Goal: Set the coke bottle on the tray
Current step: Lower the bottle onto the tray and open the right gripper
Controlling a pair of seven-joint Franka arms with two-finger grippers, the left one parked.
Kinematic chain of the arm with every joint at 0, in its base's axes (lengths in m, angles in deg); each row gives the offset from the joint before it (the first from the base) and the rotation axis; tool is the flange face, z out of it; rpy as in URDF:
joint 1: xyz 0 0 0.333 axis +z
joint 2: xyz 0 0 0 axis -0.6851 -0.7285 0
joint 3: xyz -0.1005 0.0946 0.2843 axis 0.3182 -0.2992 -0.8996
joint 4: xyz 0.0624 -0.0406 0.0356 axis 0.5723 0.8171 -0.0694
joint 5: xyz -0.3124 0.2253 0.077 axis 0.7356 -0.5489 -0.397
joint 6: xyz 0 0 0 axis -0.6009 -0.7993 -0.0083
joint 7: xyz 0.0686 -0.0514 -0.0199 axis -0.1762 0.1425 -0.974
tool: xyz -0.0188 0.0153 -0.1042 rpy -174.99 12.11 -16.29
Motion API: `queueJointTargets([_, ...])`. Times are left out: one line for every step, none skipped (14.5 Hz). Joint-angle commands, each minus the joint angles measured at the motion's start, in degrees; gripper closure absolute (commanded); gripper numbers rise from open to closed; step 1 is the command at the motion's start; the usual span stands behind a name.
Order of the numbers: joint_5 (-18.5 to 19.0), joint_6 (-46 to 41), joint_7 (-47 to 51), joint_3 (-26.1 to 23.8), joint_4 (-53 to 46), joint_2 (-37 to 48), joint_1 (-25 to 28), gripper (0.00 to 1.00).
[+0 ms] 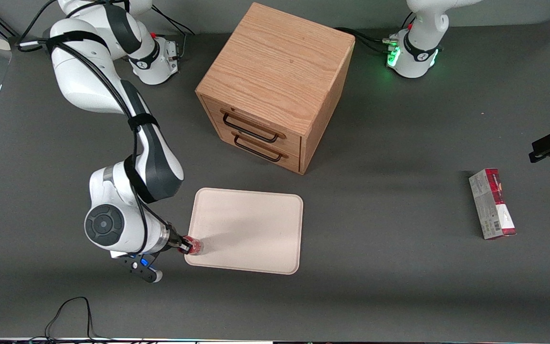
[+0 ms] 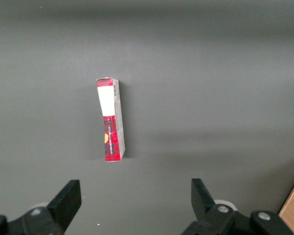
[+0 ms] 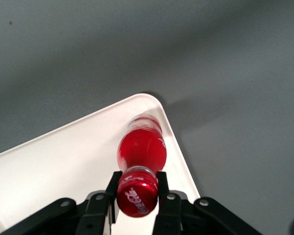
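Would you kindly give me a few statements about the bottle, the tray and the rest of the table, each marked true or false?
1. The gripper has its jaws closed on the cap end of the coke bottle. True.
2. The coke bottle is over a corner of the tray, near its rim. True.
3. The upper drawer of the wooden cabinet is pulled open. False: both drawers are shut.
4. A red and white carton lies on the tray. False: it lies on the table toward the parked arm's end, well apart from the tray.
5. The tray is nearer to the front camera than the wooden cabinet. True.
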Motion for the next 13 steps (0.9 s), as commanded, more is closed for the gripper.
queueJointTargets([-0.9,-0.2,1.8,0.3,-2.3,-0.9,0.8,0.91])
queueJointTargets([-0.9,-0.2,3.0,0.3,-2.2,-0.9,1.1,0.86])
queueJointTargets([-0.9,0.2,4.0,0.3,-2.2,-1.0,1.1,0.8])
queueJointTargets([-1.0,0.9,4.1,0.3,-1.9,-1.0,1.1,0.76])
queueJointTargets([-1.0,1.0,4.2,0.3,-1.8,-1.1,1.1,0.76])
queueJointTargets([-1.1,1.0,4.1,0.3,-1.9,-1.1,1.1,0.71])
queueJointTargets([-1.1,1.2,4.2,0.3,-1.8,-1.1,1.1,0.69])
queueJointTargets([-1.1,1.2,4.3,0.3,-1.8,-1.1,1.1,0.48])
queueJointTargets([-1.1,1.2,4.3,0.3,-1.8,-1.1,1.2,0.01])
queueJointTargets([-1.1,1.2,4.4,0.3,-1.8,-1.1,1.6,0.0])
queueJointTargets([-1.1,1.2,4.4,0.3,-1.8,-1.1,1.6,0.0])
queueJointTargets([-1.1,1.2,4.4,0.3,-1.8,-1.0,1.6,0.0])
queueJointTargets([-1.1,1.2,4.4,0.3,-1.8,-1.0,1.6,0.0])
